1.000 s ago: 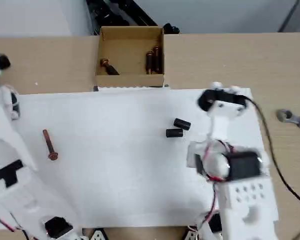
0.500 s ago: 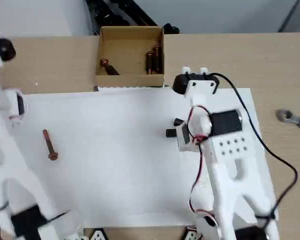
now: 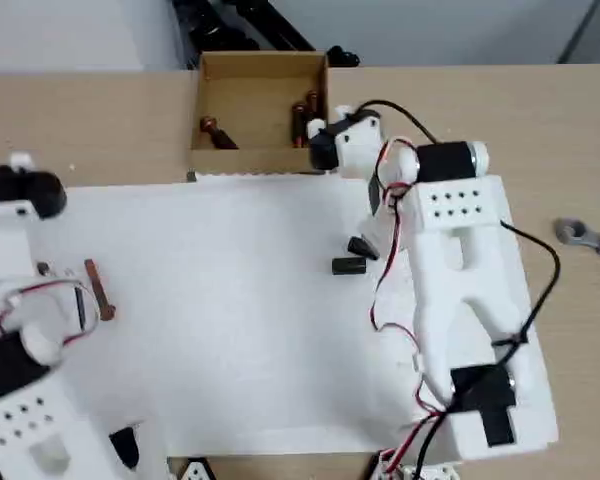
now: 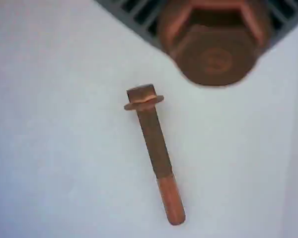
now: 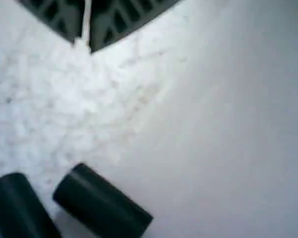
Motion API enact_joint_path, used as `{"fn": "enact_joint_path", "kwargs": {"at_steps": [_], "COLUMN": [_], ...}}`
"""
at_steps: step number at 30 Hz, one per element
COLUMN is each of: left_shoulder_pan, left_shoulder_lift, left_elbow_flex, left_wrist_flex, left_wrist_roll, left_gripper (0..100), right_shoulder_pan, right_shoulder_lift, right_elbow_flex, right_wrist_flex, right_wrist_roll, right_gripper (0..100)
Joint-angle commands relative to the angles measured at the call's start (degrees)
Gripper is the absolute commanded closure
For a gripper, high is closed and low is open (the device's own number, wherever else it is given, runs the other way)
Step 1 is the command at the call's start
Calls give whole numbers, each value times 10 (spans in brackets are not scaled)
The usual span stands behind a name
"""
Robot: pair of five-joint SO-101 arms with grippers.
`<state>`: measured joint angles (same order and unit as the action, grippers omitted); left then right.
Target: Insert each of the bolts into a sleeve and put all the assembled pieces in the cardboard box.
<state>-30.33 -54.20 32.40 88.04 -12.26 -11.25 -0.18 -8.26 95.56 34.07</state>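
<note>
A copper bolt (image 3: 98, 288) (image 4: 155, 153) lies loose on the white mat (image 3: 220, 350) at the left. My left gripper (image 3: 50, 272) hangs just beside it, shut on a second bolt whose hex head (image 4: 213, 44) looms close in the left wrist view. Two black sleeves (image 3: 350, 265) (image 5: 102, 206) lie side by side mid-mat. My right gripper (image 3: 378, 215) hovers low beside them. The cardboard box (image 3: 208, 155) at the back holds several assembled pieces (image 3: 305, 120).
A metal tool (image 3: 583, 234) lies on the bare wooden table at the far right. The right arm's body (image 3: 460, 280) covers the mat's right side. Dark equipment (image 3: 230, 25) stands behind the box.
The right arm has swung left and away, from the mat's right side to over the sleeves near the box. The left arm has come in from the left edge toward the loose bolt.
</note>
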Motion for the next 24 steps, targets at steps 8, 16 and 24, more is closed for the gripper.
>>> {"fn": "enact_joint_path", "kwargs": {"at_steps": [8,16,24], "left_shoulder_pan": [0,0,0], "left_shoulder_lift": [-69,-71,-72], "left_elbow_flex": [46,46,46], "left_wrist_flex": [-13,20,33], "left_wrist_roll": [-4,-4,-4], "left_gripper": [994,994,994], "right_shoulder_pan": [6,8,6], "right_shoulder_lift": [66,104,106], "right_elbow_flex": [-35,-35,-36], "right_wrist_flex": [6,4,3], "right_wrist_roll": [215,282,324], "right_gripper": [953,884,863]}}
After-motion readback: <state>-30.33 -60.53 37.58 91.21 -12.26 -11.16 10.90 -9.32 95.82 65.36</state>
